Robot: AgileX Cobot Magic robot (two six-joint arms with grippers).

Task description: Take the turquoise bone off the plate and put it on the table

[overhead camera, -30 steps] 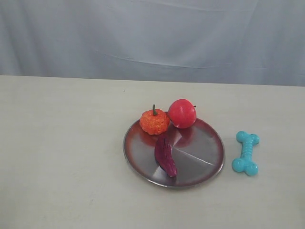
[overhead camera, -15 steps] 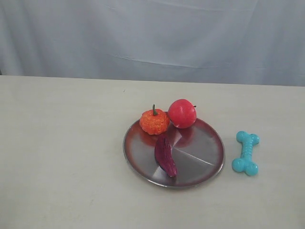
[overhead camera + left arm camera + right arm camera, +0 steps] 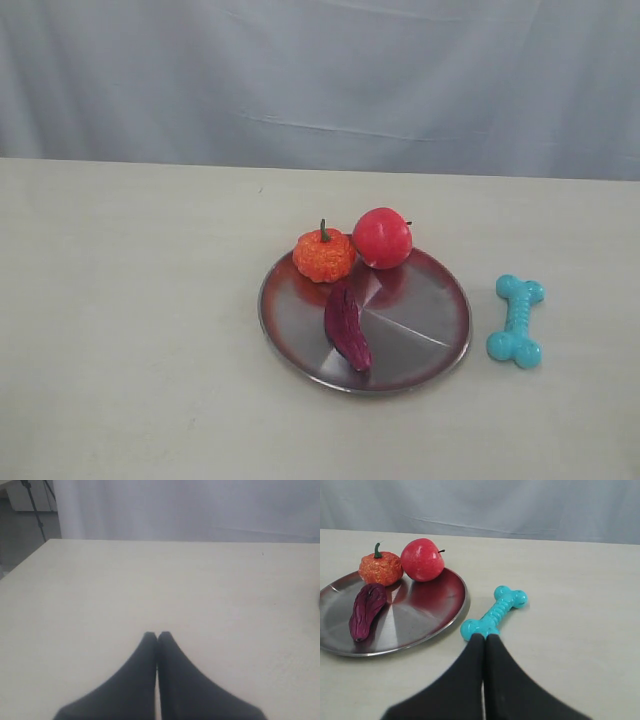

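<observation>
The turquoise bone (image 3: pixel 517 321) (image 3: pixel 495 612) lies flat on the cream table (image 3: pixel 130 300), just right of the shiny metal plate (image 3: pixel 425 330) (image 3: pixel 420 615) and apart from its rim. Neither arm appears in the exterior view. In the right wrist view my right gripper (image 3: pixel 485 636) is shut and empty, its dark tips in front of the bone's near knob, well back from it. My left gripper (image 3: pixel 157 635) is shut and empty over bare table (image 3: pixel 150 580).
On the plate sit an orange pumpkin toy (image 3: pixel 323 254) (image 3: pixel 380 568), a red apple (image 3: pixel 381 238) (image 3: pixel 422 559) and a dark purple pod-shaped piece (image 3: pixel 346 327) (image 3: pixel 367 609). A pale cloth backdrop (image 3: pixel 320 80) hangs behind the table's far edge.
</observation>
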